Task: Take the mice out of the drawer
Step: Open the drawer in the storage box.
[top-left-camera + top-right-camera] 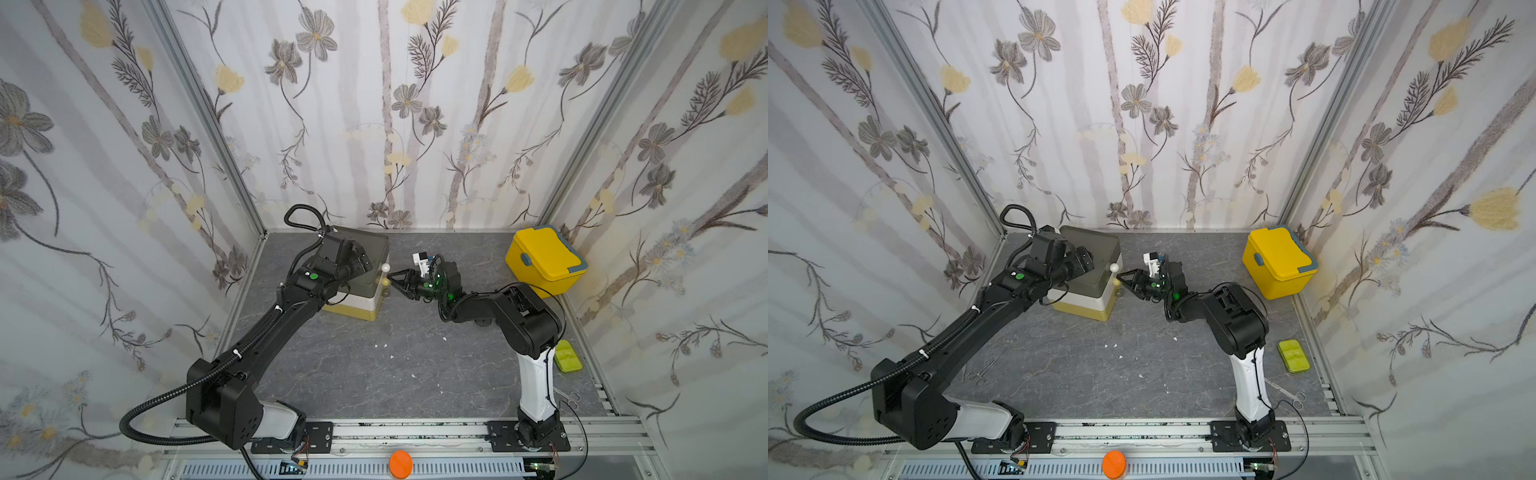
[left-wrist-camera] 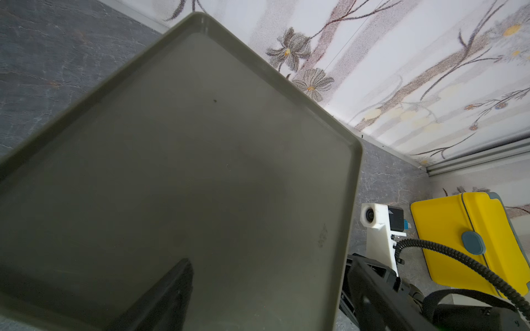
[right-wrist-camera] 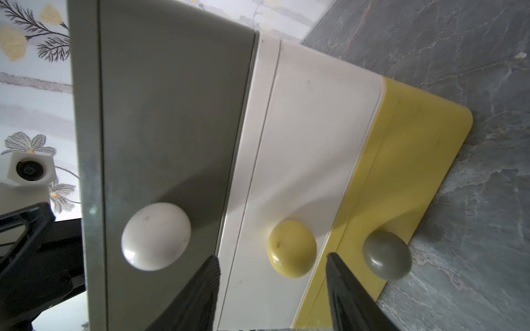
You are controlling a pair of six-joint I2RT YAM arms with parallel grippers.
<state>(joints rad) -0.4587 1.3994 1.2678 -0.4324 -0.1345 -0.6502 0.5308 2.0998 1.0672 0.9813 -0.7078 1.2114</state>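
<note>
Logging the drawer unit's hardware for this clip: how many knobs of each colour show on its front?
White knob: 1
Yellow knob: 1
Grey knob: 1
Total: 3 knobs, one on each tier of the drawer

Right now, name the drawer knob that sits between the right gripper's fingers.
The yellow knob on the white middle tier. The white knob and the grey knob lie outside the right gripper, one on either side.

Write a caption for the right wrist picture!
Black fingers flank the round yellow knob of the three-coloured plastic drawer box.
</note>
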